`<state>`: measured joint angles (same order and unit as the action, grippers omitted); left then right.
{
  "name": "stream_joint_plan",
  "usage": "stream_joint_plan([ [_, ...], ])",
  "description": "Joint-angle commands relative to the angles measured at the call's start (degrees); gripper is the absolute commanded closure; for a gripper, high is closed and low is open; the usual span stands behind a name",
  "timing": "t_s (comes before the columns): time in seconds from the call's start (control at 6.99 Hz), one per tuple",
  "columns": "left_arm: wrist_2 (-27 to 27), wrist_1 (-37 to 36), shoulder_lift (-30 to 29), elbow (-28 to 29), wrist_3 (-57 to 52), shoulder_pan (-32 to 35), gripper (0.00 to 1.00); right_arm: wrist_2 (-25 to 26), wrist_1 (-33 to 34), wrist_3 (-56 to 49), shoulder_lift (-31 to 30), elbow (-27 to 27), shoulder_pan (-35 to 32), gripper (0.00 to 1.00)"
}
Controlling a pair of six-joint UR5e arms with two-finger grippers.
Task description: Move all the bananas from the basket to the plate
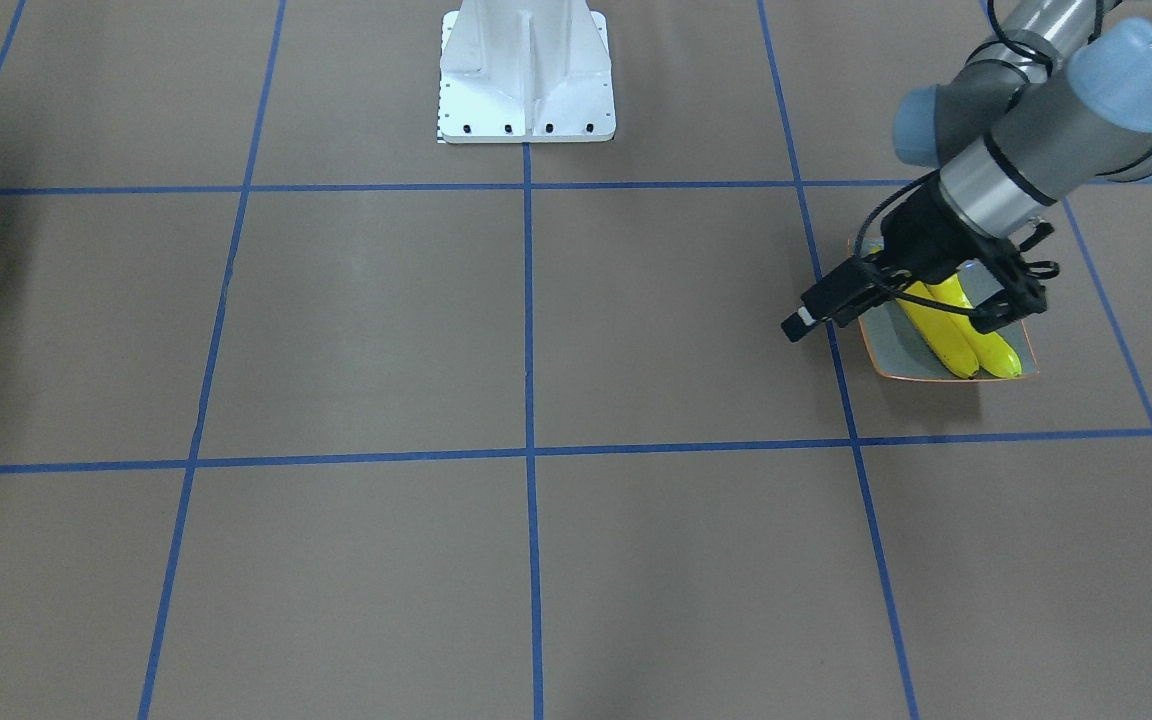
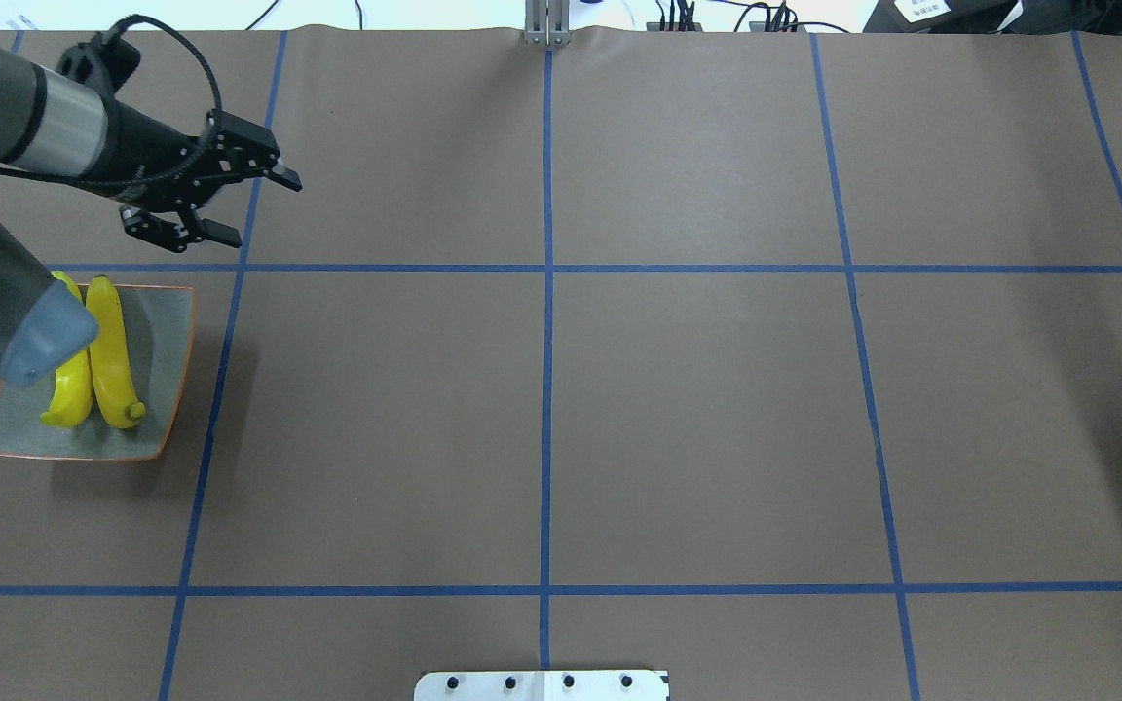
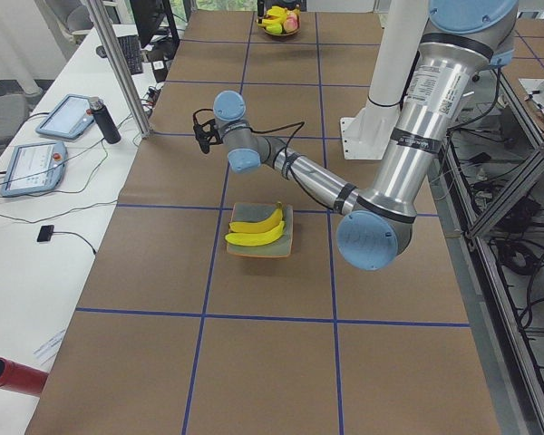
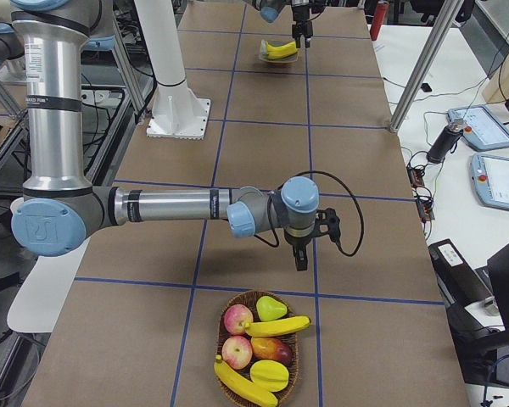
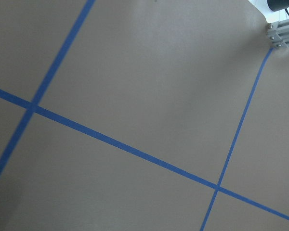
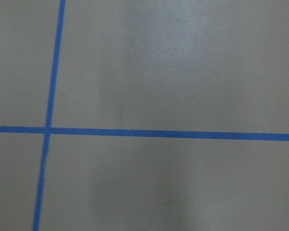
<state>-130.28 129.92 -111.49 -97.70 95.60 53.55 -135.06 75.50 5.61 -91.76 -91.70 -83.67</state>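
Observation:
Two yellow bananas lie side by side on the grey-blue plate at the table's left end. My left gripper hangs open and empty in the air, just past the plate's far side. The front view shows that gripper in front of the plate's bananas. At the other end of the table, the woven basket holds two more bananas among other fruit. My right gripper hovers just behind the basket, pointing down; it is open.
Apples, a green pear and a mango share the basket. The white robot base stands at the table's robot-side edge. Blue tape lines grid the brown table. Tablets and metal posts stand on the side bench.

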Motion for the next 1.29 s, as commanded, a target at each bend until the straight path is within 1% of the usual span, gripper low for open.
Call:
stream_joint_plan([
  [0.0, 3.63, -0.02, -1.01, -0.04, 0.64, -3.63, 0.0, 0.05, 0.17, -8.75, -0.7, 4.94, -3.86, 0.0],
  [0.29, 3.9, -0.02, -1.44, -0.04, 0.64, -4.33, 0.0, 1.89, 1.14, -16.12, -0.53, 10.11, -4.39, 0.0],
  [0.57, 6.17, -0.02, -1.45, -0.04, 0.73, -5.73, 0.0, 5.14, 1.4, -18.16, -0.88, 12.76, -4.4, 0.01],
  [0.72, 6.44, -0.02, -1.54, -0.04, 0.73, -6.0, 0.0, 5.5, 1.4, -19.66, -0.71, 14.25, -4.4, 0.01],
  [1.0, 6.45, -0.02, -1.54, 0.31, 0.64, -6.61, 0.0, 5.33, 5.16, -22.02, -0.53, 14.18, -4.4, 0.01],
  [1.14, 7.58, -0.02, -1.45, 0.31, 0.55, -6.97, 0.0, 5.42, 8.31, -24.39, -0.27, 14.18, -4.31, 0.01],
])
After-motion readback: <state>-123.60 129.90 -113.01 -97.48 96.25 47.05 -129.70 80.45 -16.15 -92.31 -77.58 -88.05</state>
